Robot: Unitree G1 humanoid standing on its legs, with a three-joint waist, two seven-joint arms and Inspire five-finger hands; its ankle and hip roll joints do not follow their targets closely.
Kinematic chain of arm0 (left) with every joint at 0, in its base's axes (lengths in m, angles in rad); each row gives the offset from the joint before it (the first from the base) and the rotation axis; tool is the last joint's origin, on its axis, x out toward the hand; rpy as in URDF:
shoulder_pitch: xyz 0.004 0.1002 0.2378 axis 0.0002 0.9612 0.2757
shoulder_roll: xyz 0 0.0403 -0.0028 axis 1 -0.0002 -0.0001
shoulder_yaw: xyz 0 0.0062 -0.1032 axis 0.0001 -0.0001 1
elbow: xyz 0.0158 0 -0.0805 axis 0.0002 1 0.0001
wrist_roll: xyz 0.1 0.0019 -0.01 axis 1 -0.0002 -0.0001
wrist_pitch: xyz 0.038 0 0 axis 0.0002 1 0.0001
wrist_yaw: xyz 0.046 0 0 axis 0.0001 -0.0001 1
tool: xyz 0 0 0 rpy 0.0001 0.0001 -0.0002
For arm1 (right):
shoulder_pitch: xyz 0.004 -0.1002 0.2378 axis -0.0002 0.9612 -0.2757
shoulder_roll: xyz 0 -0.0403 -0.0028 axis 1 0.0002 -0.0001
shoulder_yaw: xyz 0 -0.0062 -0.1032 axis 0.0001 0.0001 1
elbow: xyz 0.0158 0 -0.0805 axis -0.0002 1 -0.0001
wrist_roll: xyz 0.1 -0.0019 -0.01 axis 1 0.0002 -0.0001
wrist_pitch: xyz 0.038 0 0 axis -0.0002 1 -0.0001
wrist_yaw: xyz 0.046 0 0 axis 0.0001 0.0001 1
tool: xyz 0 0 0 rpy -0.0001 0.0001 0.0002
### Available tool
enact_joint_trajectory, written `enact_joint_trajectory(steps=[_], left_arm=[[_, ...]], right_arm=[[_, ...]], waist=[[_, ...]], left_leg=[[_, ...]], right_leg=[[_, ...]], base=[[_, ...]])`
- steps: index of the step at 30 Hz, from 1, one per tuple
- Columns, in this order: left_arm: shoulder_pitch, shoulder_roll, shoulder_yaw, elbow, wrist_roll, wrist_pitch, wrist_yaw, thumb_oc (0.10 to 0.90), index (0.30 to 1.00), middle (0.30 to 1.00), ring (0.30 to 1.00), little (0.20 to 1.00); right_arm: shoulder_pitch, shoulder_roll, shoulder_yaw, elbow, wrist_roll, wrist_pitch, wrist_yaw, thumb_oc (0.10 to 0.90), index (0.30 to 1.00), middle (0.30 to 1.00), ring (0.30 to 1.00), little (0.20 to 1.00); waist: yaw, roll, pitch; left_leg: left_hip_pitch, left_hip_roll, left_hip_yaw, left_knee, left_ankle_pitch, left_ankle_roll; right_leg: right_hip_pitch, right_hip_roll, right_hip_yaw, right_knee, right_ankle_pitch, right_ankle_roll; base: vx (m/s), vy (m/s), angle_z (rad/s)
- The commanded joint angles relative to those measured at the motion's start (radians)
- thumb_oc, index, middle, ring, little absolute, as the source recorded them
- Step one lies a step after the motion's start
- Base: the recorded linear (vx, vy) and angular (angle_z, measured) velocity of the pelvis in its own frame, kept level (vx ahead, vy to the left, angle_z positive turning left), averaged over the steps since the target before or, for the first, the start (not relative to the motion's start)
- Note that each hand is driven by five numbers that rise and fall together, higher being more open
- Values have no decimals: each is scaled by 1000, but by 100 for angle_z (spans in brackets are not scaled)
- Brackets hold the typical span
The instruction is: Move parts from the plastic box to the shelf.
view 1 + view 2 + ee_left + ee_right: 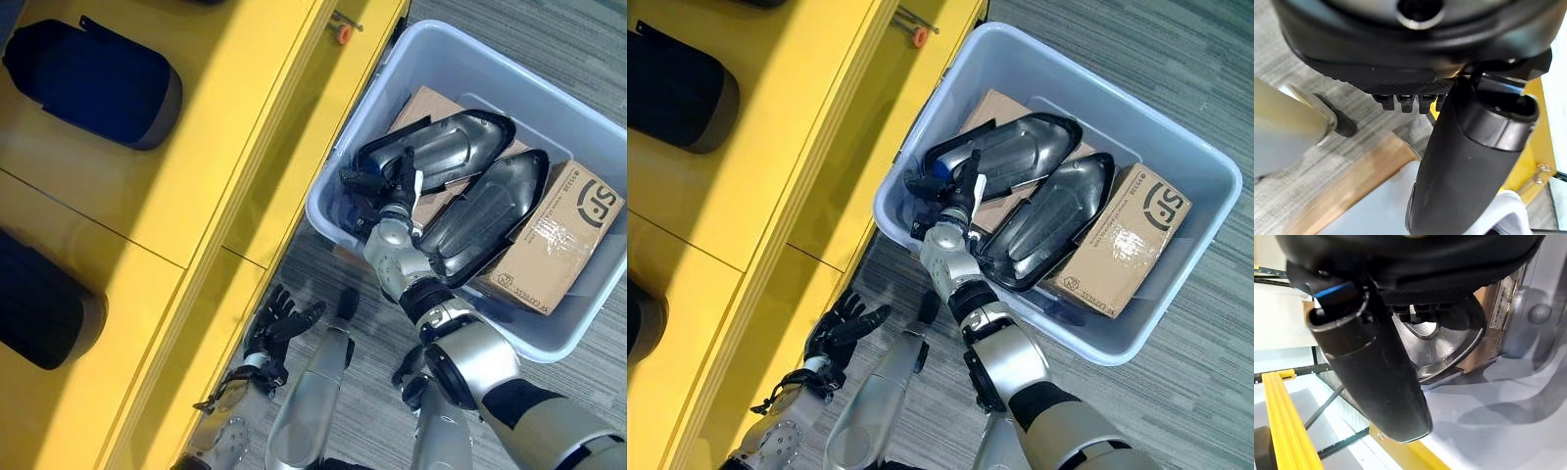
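Note:
A pale blue plastic box stands on the floor to the right of the yellow shelf. Two long black parts with silver insides lie in it, one farther and one nearer, resting on cardboard boxes. My right hand reaches into the box at the farther part's left end with its fingers stretched over the part, open. In the right wrist view the silver part shows just past the fingers. My left hand hangs low beside the shelf's edge, fingers spread, holding nothing.
Two dark padded parts lie on the yellow shelf. A small orange-tipped fitting sticks out of the shelf edge near the box's far corner. Grey carpet runs between the shelf and the box.

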Motion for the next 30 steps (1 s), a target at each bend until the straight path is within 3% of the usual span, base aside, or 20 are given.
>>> enact_joint_trajectory(steps=[1, 14, 15, 17, 30], left_arm=[[14, 5, -19, -86, -15, -71, 2, 900, 1000, 1000, 1000, 1000], [12, -30, -5, -66, 1, -102, 0, 900, 1000, 1000, 1000, 1000], [8, -41, 11, -61, 4, -114, 1, 900, 1000, 1000, 1000, 1000], [8, -43, 11, -59, 4, -115, 1, 900, 1000, 1000, 1000, 1000], [18, -27, 32, -74, -3, -125, -14, 900, 1000, 1000, 1000, 1000]], right_arm=[[27, -9, -34, 85, -9, 21, 11, 900, 1000, 1000, 1000, 1000], [152, -100, -40, 133, -10, 10, 39, 900, 1000, 1000, 1000, 1000], [184, -178, -73, 118, 7, -15, 23, 900, 1000, 1000, 1000, 1000], [184, -192, -81, 117, 14, -18, 21, 900, 1000, 1000, 1000, 1000], [90, -472, -99, 194, 45, -3, 52, 900, 1000, 1000, 1000, 1000]], waist=[[13, 24, -12], [-21, 3, -12], [-44, -11, -12], [-45, -12, -12], [-61, -36, -12]], left_leg=[[-28, 36, -18, 55, -132, 10], [-20, 53, -8, 38, -129, 4], [-39, 57, -3, 27, -98, 6], [-39, 59, -2, 26, -98, 6], [-23, 69, -2, 5, -93, 0]], right_leg=[[8, -61, 49, -106, 107, 38], [-3, -54, 55, -109, 108, 40], [-23, -54, 48, -121, 130, 34], [-25, -53, 48, -120, 130, 34], [-20, -48, 48, -129, 130, 38]], base=[[0, 0, 0], [-5, 0, -2], [-74, 13, -2], [-37, 6, 2], [0, -2, 0]])
